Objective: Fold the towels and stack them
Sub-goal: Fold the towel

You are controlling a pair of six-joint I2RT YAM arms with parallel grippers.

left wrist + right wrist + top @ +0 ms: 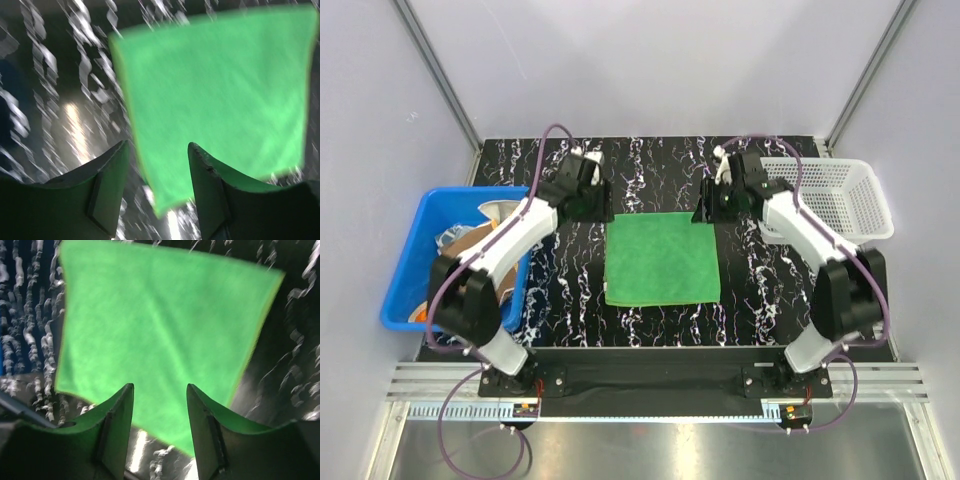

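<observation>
The green towel [662, 258] lies flat on the surface [570, 280], just ahead of and below both tools. The left tool [157, 150] and right tool [160, 390] are released, holding nothing. If only 1 tool catches its corner, the fold would likely skew.

The green towel [662, 258] lies flat mid-table [565, 290], with bare marbled strips open along its left, right and near sides. At its far corners hang the left gripper [157, 147] and right gripper [160, 387] (jaws apart, nothing between them). The blue bin [405, 255] blocks the left edge, and the white mesh basket [860, 205] the far right.
</observation>
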